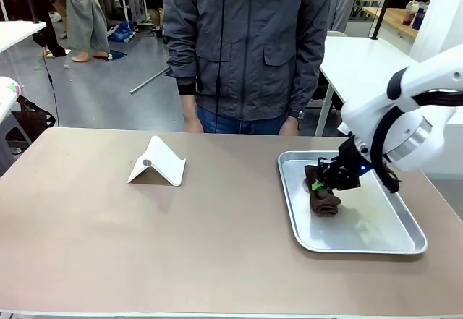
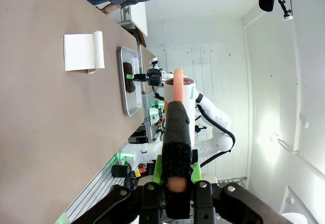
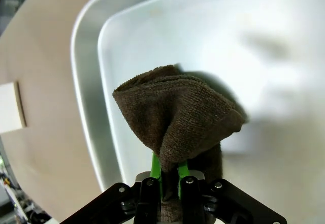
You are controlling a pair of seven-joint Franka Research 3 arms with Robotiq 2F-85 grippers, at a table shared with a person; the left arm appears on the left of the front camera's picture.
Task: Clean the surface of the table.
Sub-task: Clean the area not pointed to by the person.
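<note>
The tan-brown table (image 1: 145, 247) spreads wide in the front view. On its right side lies a shiny metal tray (image 1: 362, 249) with a dark brown cloth (image 1: 323, 202) near its left end. My right gripper (image 1: 318, 186) is shut on the cloth's upper part. In the right wrist view the green pads of my right gripper (image 3: 169, 176) pinch a bunched fold of the cloth (image 3: 172, 117) over the tray floor (image 3: 284, 56). My left gripper (image 2: 176, 89) hangs off to the side of the table (image 2: 40, 132), its fingers closed on an object.
A white folded stand (image 1: 158, 162) sits left of the table's middle, and it shows again as the stand (image 2: 84, 51) in the left wrist view. A person in a grey jacket (image 1: 246, 44) stands at the far edge, hands down.
</note>
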